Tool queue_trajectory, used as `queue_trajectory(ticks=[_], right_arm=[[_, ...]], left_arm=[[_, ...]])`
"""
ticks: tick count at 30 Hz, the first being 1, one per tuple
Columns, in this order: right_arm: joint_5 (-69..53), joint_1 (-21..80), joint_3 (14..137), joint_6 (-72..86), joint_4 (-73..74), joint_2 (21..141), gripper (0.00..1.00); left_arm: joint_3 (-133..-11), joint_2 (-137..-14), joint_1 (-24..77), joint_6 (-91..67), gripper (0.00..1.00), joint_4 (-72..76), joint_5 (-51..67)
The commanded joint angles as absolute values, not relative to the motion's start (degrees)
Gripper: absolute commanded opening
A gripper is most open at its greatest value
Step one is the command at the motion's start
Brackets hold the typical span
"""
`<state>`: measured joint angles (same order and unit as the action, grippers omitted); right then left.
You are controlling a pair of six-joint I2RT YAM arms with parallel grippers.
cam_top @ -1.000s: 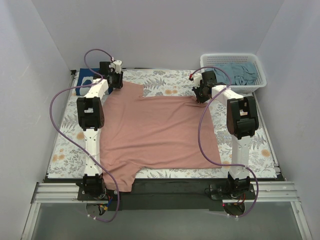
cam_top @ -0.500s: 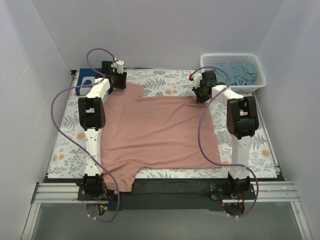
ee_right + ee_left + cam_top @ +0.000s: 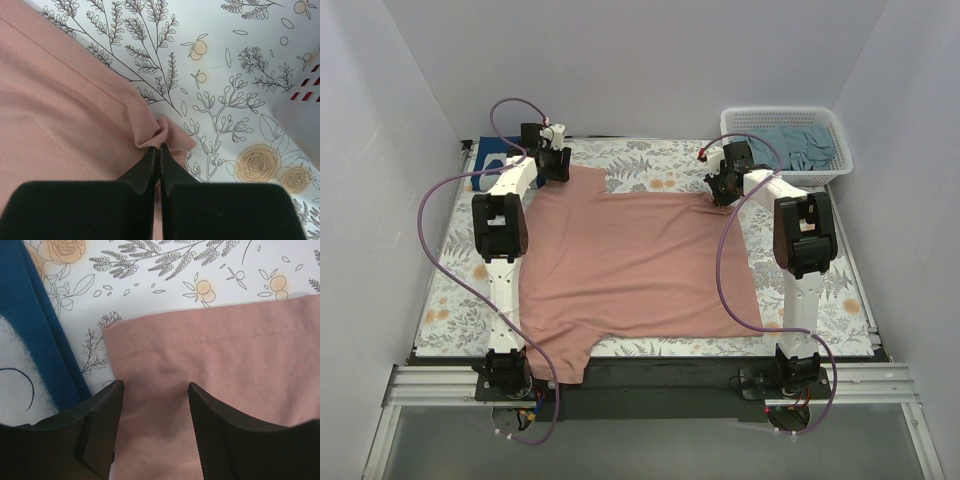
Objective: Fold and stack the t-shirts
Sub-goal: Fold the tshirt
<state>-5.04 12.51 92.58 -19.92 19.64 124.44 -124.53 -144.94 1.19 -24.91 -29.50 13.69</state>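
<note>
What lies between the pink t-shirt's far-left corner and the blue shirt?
Only a bare strip of floral table cloth between pink t-shirt and blue shirt, shown in the left wrist view.

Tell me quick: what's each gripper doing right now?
Left gripper: open above the pink shirt, holding nothing.
Right gripper: closed on a bunched corner of the pink shirt.
</note>
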Motion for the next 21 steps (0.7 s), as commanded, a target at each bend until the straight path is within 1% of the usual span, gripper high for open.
queue_trajectory(ticks=[1, 3, 4, 9, 14, 17, 21], right_arm=[[-4.8, 12.7, 93.5, -20.3, 23.3, 123.9, 0.01], [-4.9, 12.7, 93.2, -20.3, 23.3, 123.8, 0.01], [-4.9, 12.7, 93.2, -20.4, 23.3, 123.8, 0.01], [-4.8, 12.7, 92.9, -20.4, 23.2, 123.8, 0.01], [-4.7, 12.7, 93.1, -20.3, 23.3, 123.7, 0.01], [-4.5, 12.7, 93.2, -20.4, 23.2, 123.6, 0.01], [-4.1, 12.7, 93.1, -20.6, 23.2, 123.3, 0.01]], left_arm=[[-122.9, -138.4, 0.9, -25.5, 0.54, -31.7, 12.7], [-122.3, -137.5, 0.9, -25.6, 0.58, -31.1, 12.6], [-121.3, -136.9, 0.9, -25.7, 0.66, -30.5, 12.4], [-121.5, -134.9, 0.9, -26.3, 0.71, -28.4, 12.7], [-119.5, -132.3, 0.8, -27.2, 0.72, -27.1, 12.8], [-119.4, -131.8, 0.9, -27.0, 0.72, -29.0, 13.2], [-119.5, -132.8, 0.9, -26.2, 0.65, -32.3, 12.4]])
